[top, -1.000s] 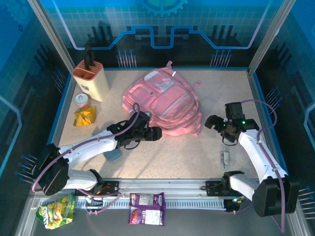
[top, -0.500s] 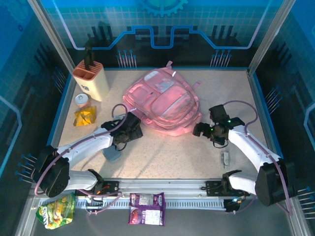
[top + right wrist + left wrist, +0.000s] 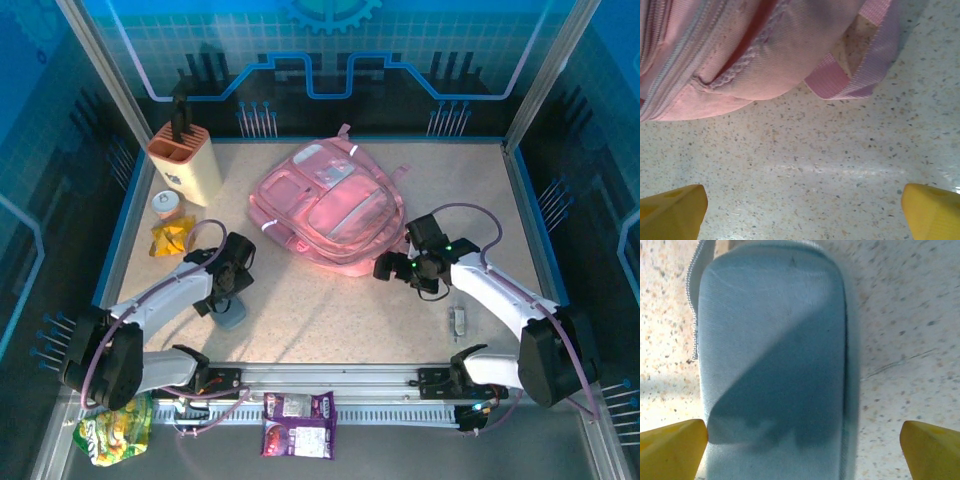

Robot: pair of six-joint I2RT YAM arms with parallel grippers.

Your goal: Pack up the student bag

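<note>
The student bag (image 3: 325, 205), a large pink backpack, lies flat mid-table. Its lower edge (image 3: 740, 60) and a pink strap loop (image 3: 855, 80) show in the right wrist view. My right gripper (image 3: 385, 268) hovers just off the bag's near right corner, open, with bare table between its yellow fingertips (image 3: 675, 210). My left gripper (image 3: 228, 295) hangs over a light blue fabric pouch (image 3: 232, 316), left of the bag. In the left wrist view the pouch (image 3: 775, 355) runs between the wide-open yellow fingertips (image 3: 930, 450), which do not touch it.
An orange pen holder (image 3: 186, 162) stands at the back left, with a small cup (image 3: 168, 205) and a yellow packet (image 3: 172, 238) in front of it. A small grey item (image 3: 457, 320) lies near the right arm. Green (image 3: 115, 428) and purple (image 3: 298, 410) packets sit on the front rail.
The left arm drew back leftward from the bag's near left corner to above the blue pouch. The right arm swung left and in, up to the bag's near right corner.
</note>
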